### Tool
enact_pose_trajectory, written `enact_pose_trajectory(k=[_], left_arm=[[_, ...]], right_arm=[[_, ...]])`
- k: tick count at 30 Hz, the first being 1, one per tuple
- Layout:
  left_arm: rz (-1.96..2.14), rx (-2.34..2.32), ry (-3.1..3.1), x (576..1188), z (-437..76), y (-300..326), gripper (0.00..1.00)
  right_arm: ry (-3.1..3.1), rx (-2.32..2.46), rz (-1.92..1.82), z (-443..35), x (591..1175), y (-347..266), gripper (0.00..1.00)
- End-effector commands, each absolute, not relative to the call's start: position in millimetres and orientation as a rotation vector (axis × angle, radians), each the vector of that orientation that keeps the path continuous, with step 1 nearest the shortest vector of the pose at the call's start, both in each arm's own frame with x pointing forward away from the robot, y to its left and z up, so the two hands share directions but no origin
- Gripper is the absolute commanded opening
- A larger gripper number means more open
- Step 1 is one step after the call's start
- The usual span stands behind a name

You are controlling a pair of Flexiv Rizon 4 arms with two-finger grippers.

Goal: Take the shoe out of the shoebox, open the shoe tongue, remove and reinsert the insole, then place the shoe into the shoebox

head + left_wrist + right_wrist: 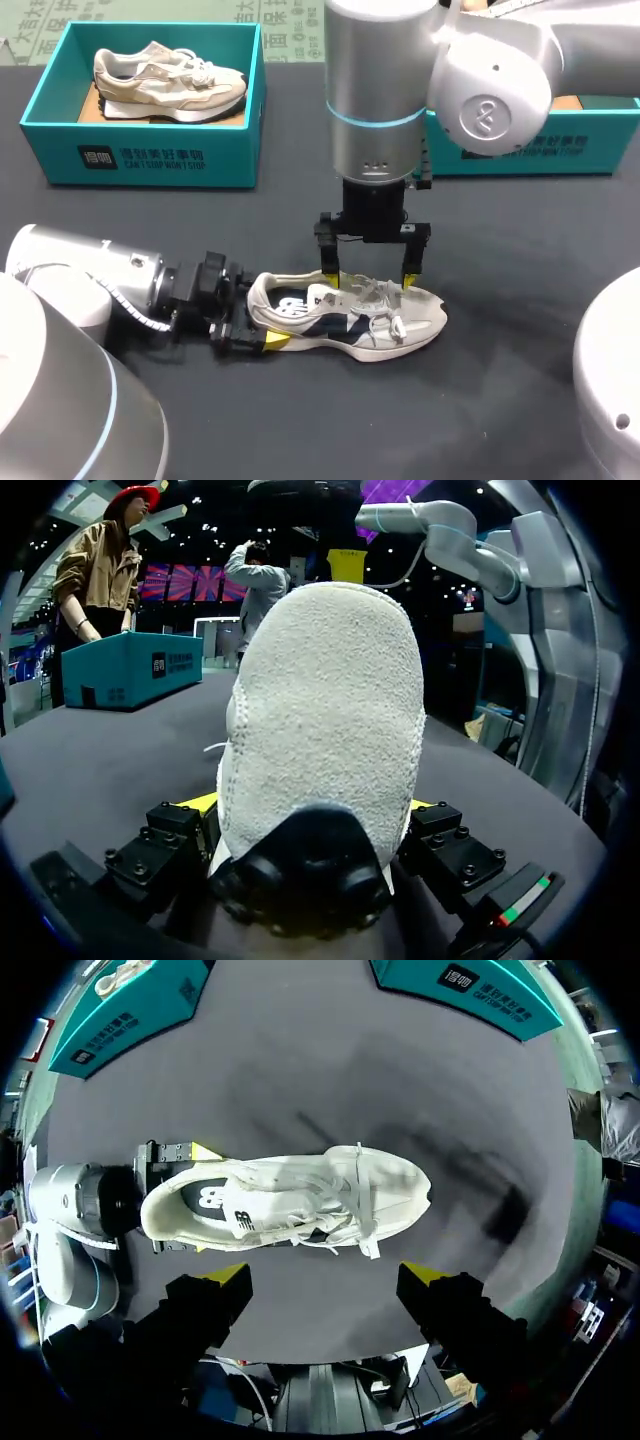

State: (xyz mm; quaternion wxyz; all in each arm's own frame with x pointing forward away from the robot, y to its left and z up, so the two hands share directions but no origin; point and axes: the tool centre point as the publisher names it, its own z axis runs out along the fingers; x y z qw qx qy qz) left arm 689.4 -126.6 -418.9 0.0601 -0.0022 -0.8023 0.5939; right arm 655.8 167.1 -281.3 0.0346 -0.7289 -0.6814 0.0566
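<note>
- At the far left of the tabletop [520, 400] stands an open teal shoebox [150, 160] with a second, beige shoe [165, 78] resting inside on its sole.
- The left arm lies low along the tabletop, and its left hand [258, 325] is clamped on the heel of the shoe [345, 315]. The left wrist view shows a yellow fingertip on either side of the heel.
- The shoe itself is out of its box, resting on its sole mid-tabletop with its toe pointing away from the left hand. Its laces look loose over the tongue.
- The right hand [369, 282] hangs straight down over the lacing, fingers spread and holding nothing, one yellow tip by the tongue and the other towards the toe.
- Behind the right arm, another teal shoebox [520, 150] sits at the far right, and I can see only a little of its inside.
- I'd say the tongue-opening step is in hand, with the heel braced so the shoe won't slide.
- Next, the right hand needs to drop onto the tongue and pinch only the tongue, not the laces. I can see the insole from here.
</note>
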Motion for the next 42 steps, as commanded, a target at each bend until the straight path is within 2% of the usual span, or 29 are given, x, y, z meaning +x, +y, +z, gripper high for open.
enact_pose_trajectory(k=[1, 18, 28, 42], left_arm=[[1.797, -0.007, -2.429, 689, -423, -128, 0.00], [1.797, -0.007, -2.429, 689, -423, -128, 0.00], [1.797, -0.007, -2.429, 689, -423, -128, 0.00], [1.797, -0.007, -2.429, 689, -423, -128, 0.00]], right_arm=[[-2.132, -2.287, 0.194, -297, 655, 192, 1.00], [-2.183, -2.286, 0.147, -302, 657, 207, 1.00], [-2.205, -2.364, 0.291, -322, 681, 233, 1.00], [-2.178, -2.464, 0.407, -329, 680, 237, 1.00]])
